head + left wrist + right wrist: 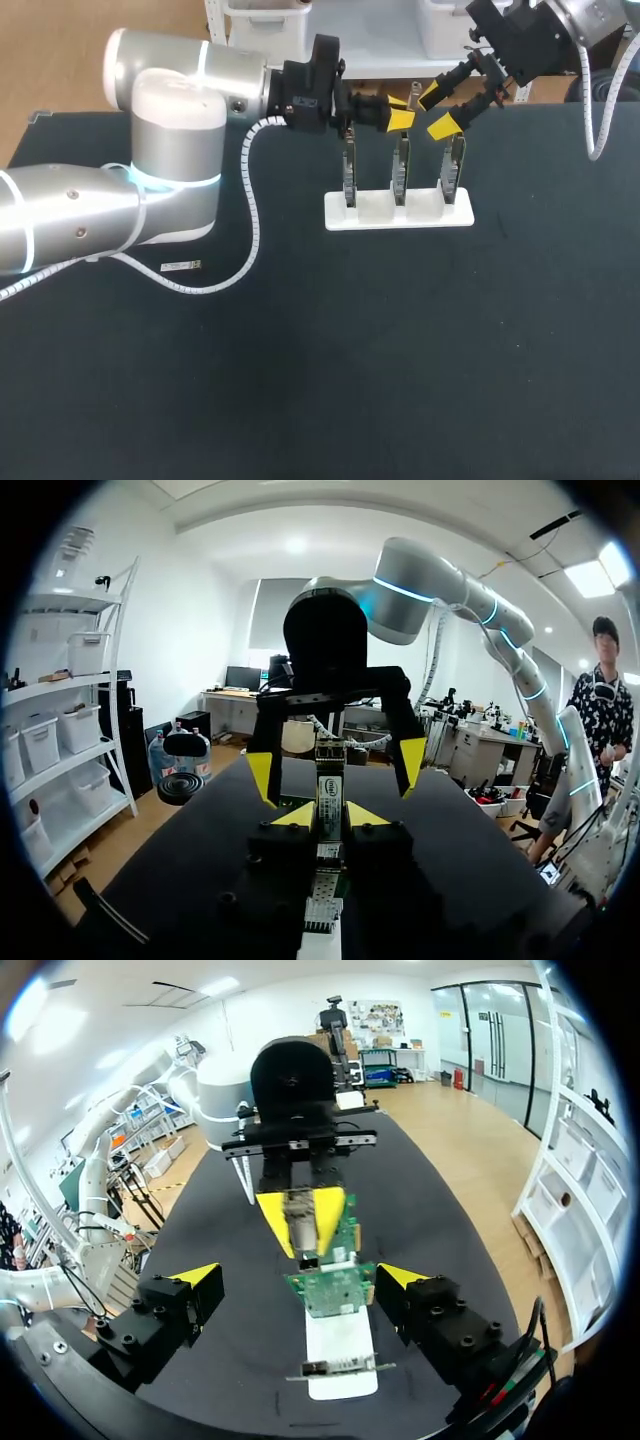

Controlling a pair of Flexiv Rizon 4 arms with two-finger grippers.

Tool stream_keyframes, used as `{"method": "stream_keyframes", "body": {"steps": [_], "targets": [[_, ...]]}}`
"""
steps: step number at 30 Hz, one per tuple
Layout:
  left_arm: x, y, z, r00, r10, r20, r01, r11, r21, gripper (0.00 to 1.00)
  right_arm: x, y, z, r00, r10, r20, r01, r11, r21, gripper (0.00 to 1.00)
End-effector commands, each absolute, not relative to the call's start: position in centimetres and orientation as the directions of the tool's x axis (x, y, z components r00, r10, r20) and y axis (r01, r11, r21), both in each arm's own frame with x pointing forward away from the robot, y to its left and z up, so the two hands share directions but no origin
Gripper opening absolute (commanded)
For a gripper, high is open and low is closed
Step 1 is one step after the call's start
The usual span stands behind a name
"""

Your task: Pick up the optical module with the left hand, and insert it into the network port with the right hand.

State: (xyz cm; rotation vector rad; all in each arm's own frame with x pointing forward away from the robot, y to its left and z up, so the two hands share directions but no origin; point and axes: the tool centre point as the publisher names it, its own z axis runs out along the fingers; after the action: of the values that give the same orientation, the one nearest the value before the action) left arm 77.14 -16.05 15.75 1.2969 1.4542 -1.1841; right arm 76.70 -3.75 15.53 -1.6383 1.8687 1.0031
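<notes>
The optical module [328, 798], a slim silver piece with a label, is held in my left gripper [330, 816], whose yellow tips are shut on it from both sides. In the head view my left gripper [402, 113] hangs above the middle of three upright network cards [401, 172] in a white stand [432, 216]. My right gripper [440, 112] faces it from the right, open wide, its fingers either side of the module [300, 1226] without touching it. In the right wrist view the green card [330, 1286] stands under the module, between my own open fingers [196, 1276].
A small white label [180, 266] lies on the black table [400, 350] near my left arm's base. My left arm's white spiral cable [255, 215] loops down onto the table left of the stand.
</notes>
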Motion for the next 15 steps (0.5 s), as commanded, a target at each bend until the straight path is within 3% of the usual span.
{"method": "stream_keyframes", "body": {"steps": [1, 15], "targets": [[77.3, -16.1, 15.7, -0.117, 0.207, -0.971, 0.993, 0.016, -0.116, 0.00, 76.4, -4.6, 16.0, -0.190, -0.645, -0.741, -0.977, 0.048, 0.208, 1.00], [77.3, -16.1, 15.7, -0.117, 0.207, -0.971, 0.993, 0.016, -0.116, 0.00, 77.5, -4.9, 17.6, -0.121, -0.664, -0.738, -0.989, 0.013, 0.150, 1.00]]}}
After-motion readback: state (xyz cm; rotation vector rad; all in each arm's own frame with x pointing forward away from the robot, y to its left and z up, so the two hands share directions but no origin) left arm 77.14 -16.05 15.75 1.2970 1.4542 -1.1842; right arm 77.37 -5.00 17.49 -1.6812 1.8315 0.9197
